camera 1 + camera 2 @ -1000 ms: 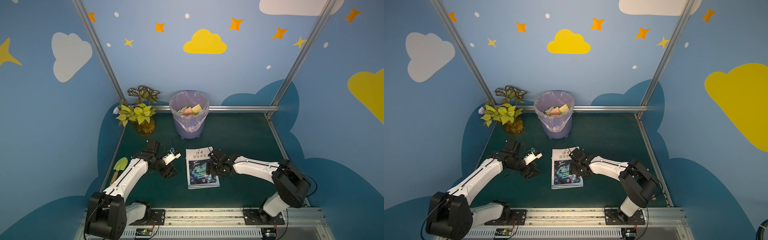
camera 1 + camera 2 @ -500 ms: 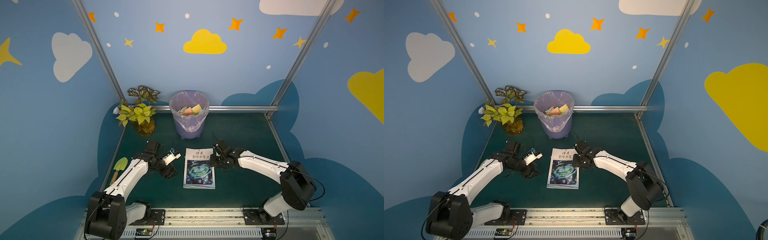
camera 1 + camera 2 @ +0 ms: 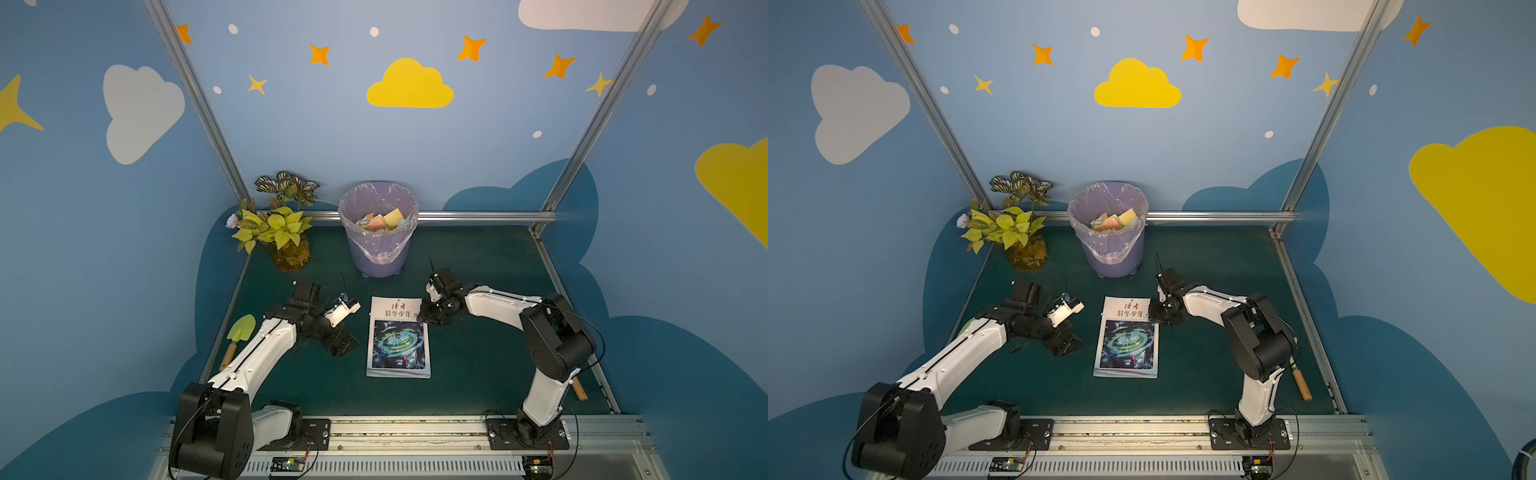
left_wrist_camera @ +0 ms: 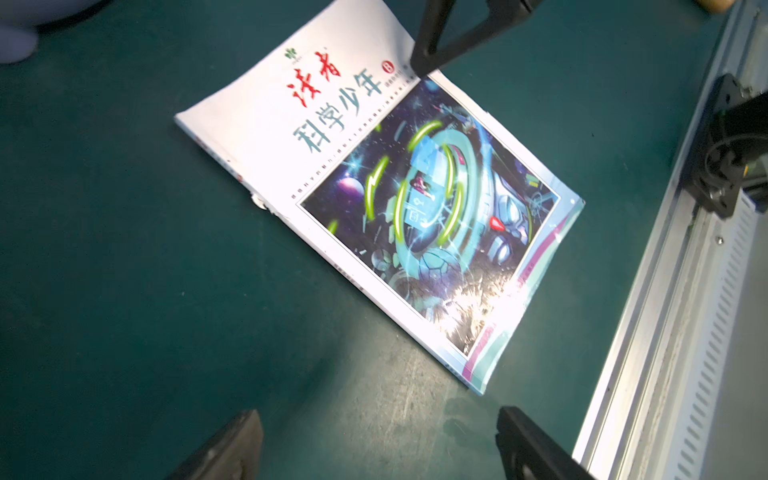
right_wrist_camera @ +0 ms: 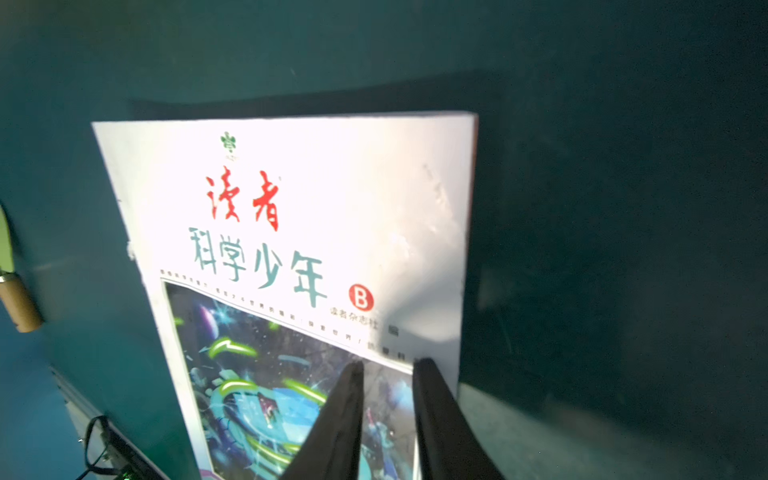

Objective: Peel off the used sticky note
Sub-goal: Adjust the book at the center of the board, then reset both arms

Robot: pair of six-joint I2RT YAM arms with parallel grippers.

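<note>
A magazine (image 3: 399, 336) (image 3: 1127, 340) with a white title band and a space picture lies flat on the green mat. No sticky note shows on its cover (image 4: 395, 199) (image 5: 311, 249). My right gripper (image 3: 428, 316) (image 3: 1155, 316) (image 5: 388, 363) rests its tips on the cover near the far right corner. Its fingers stand a narrow gap apart with nothing between them. My left gripper (image 3: 343, 343) (image 3: 1069, 343) (image 4: 377, 415) hangs wide open over bare mat, left of the magazine, holding nothing.
A purple bin (image 3: 376, 257) lined with a bag and holding coloured paper pieces stands behind the magazine. A potted plant (image 3: 278, 232) is at the back left. A green trowel (image 3: 239, 332) lies at the left edge, a wooden-handled tool (image 3: 1302, 384) at the right.
The magazine has turned from a slant to lie straight. My right gripper drew back to its far right corner and narrowed. My left gripper opened wider in place.
</note>
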